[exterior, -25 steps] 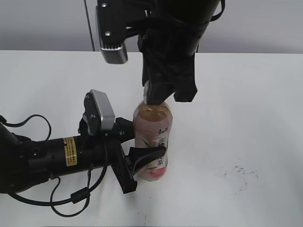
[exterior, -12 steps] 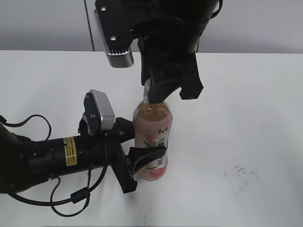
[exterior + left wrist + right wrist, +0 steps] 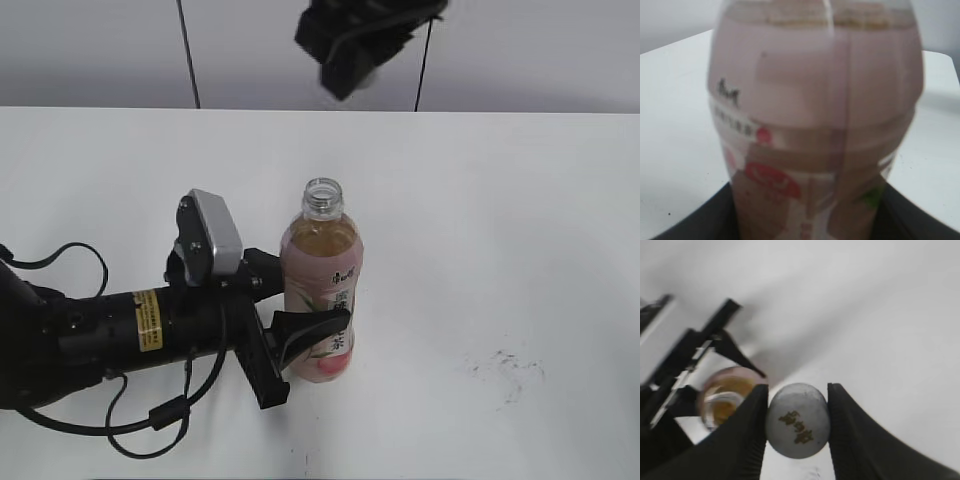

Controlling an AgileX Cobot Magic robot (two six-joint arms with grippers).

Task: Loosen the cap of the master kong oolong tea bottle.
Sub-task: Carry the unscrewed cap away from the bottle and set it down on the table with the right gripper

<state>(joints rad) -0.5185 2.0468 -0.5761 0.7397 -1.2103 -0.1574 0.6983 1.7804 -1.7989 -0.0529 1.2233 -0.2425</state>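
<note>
The oolong tea bottle (image 3: 322, 290) stands upright on the white table, its neck open with no cap on it. It fills the left wrist view (image 3: 815, 115). My left gripper (image 3: 292, 335) is shut on the bottle's lower body. My right gripper (image 3: 797, 421) is shut on the grey-white cap (image 3: 798, 420), which shows a small dark logo on top. It holds the cap high above the table; the bottle's open mouth (image 3: 726, 399) shows below it to the left. In the exterior view only part of the right arm (image 3: 355, 40) shows at the top edge.
The white table (image 3: 520, 220) stretches around the bottle. A patch of dark scuff marks (image 3: 505, 368) lies on it at the front right. The left arm's body and cables (image 3: 110, 340) lie along the front left.
My right gripper has lifted up off the bottle with the cap in it. The bottle's neck now stands open. The left gripper and bottle have not moved.
</note>
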